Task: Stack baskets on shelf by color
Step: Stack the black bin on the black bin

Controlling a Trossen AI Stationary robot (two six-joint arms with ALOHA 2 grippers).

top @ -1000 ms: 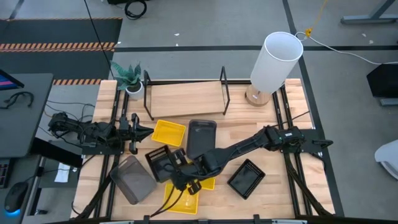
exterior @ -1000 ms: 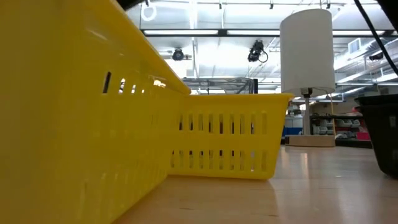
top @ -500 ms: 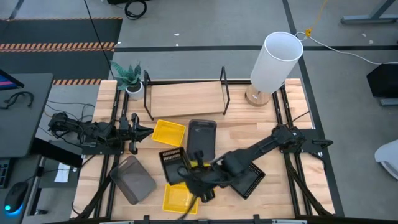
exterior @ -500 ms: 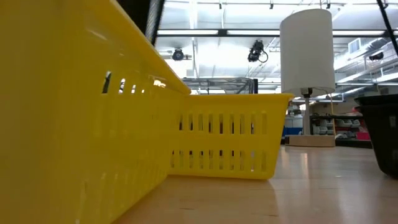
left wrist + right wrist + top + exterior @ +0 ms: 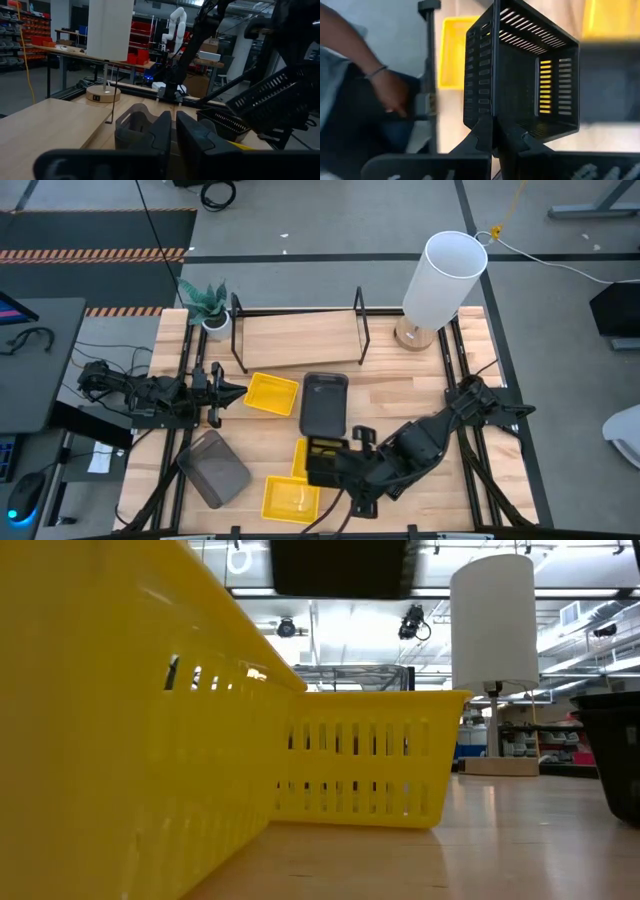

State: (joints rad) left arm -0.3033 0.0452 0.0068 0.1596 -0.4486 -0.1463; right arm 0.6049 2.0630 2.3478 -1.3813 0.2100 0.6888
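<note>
Item: small black basket, clamped by its wall in the right gripper, carried in the last second from left of table centre toward the right; left gripper near-closed, empty, waiting at left.

The right gripper has carried a black basket from the table's eight o'clock side toward six o'clock. It now hangs above the yellow baskets. The other black basket at five o'clock is now hidden under the arm.
</note>
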